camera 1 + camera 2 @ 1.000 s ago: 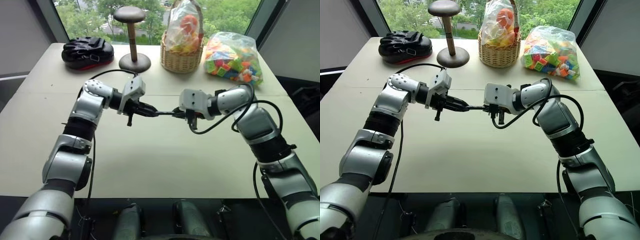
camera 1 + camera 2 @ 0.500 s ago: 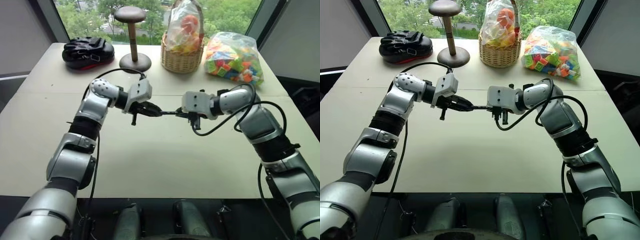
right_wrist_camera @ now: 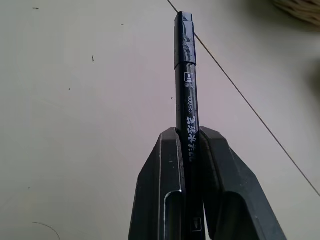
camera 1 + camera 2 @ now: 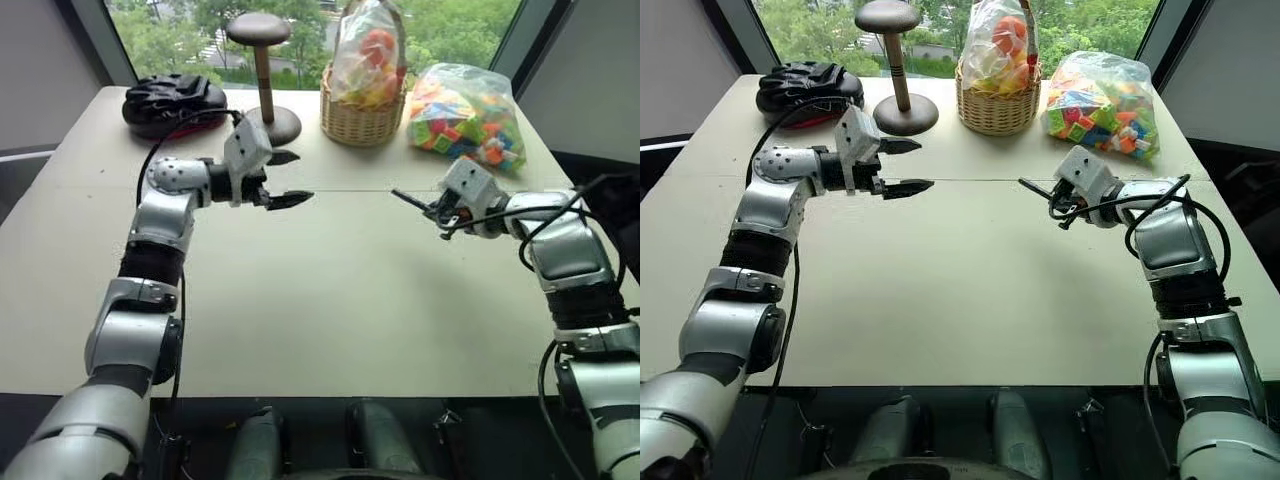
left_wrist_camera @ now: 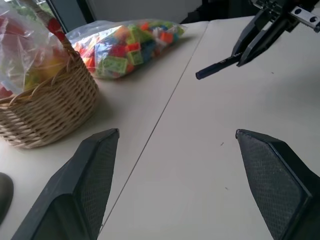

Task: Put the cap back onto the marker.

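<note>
Between the two arms, in the head views, lies a bare stretch of pale matte table (image 4: 330, 300) with a thin seam line across it. The left gripper (image 4: 285, 178) hangs released, its two black fingers spread wide with nothing between them. The right gripper (image 4: 1060, 203) is clenched on the marker (image 4: 1037, 190), which projects from the fingertips toward the left gripper; the two grippers stand well apart. Beyond them stand a woven wicker basket (image 4: 362, 118) of crinkled plastic-wrapped items, a clear bag of coloured bricks (image 4: 465, 112), a wooden stand with a round base (image 4: 265, 72) and a black padded item (image 4: 170, 100).

The left wrist view looks out between the textured, wedge-shaped finger pads (image 5: 270, 172), held far apart. Ahead of them the marker points out from the closed right gripper, above the smooth tabletop.

The right wrist view gives the decisive detail. The marker is a slim, glossy black cylinder with white print, pinched between the two fingers. The cap (image 3: 184, 41) sits on its far end, a short squared-off sleeve with a visible step where it meets the barrel.

Judged from this, the capping is done. What remains is at most a check of the seating and setting the marker down.
</note>
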